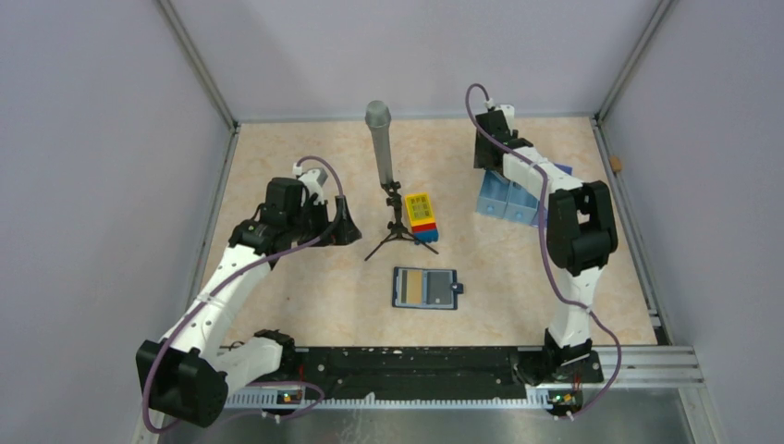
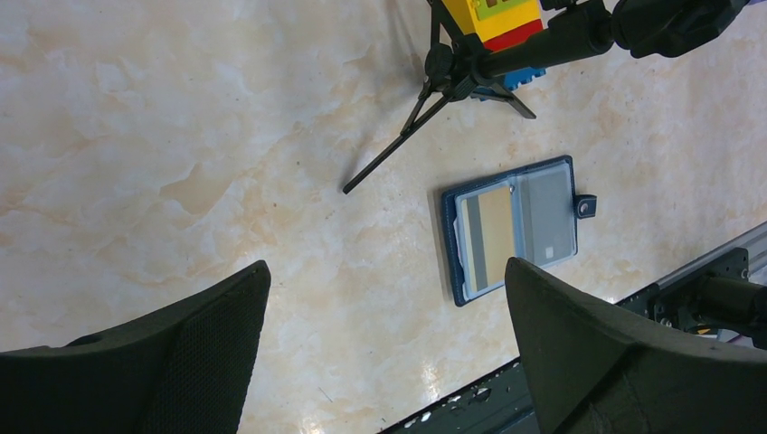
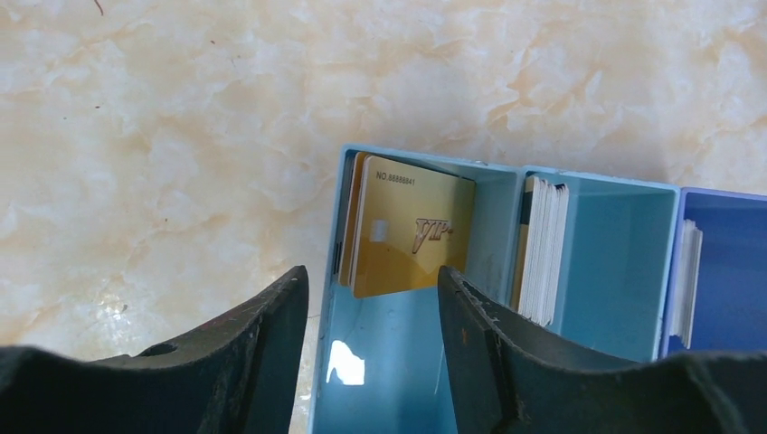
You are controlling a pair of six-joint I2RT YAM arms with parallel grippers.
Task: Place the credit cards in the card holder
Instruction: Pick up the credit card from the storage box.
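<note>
The navy card holder [image 1: 425, 288] lies open and flat on the table in front of the arm bases. A gold card [image 2: 493, 237] and a grey card [image 2: 547, 221] sit in its slots. My left gripper [image 2: 387, 267] hovers open to its left, with nothing between the fingers. Gold credit cards [image 3: 411, 235] stand in the left compartment of a pale blue tray [image 3: 597, 181], and a stack of white cards [image 3: 543, 249] stands along the left side of the middle one. My right gripper [image 3: 373, 271] is open, its jaws straddling the tray's left wall just short of the gold cards.
A small black tripod [image 1: 398, 231] carrying a grey cylinder [image 1: 379, 139] stands mid-table, beside a yellow-topped toy brick block [image 1: 422, 215]. The tray [image 1: 504, 199] sits at the back right. Walls enclose the table, and a black rail [image 1: 416, 361] runs along the near edge.
</note>
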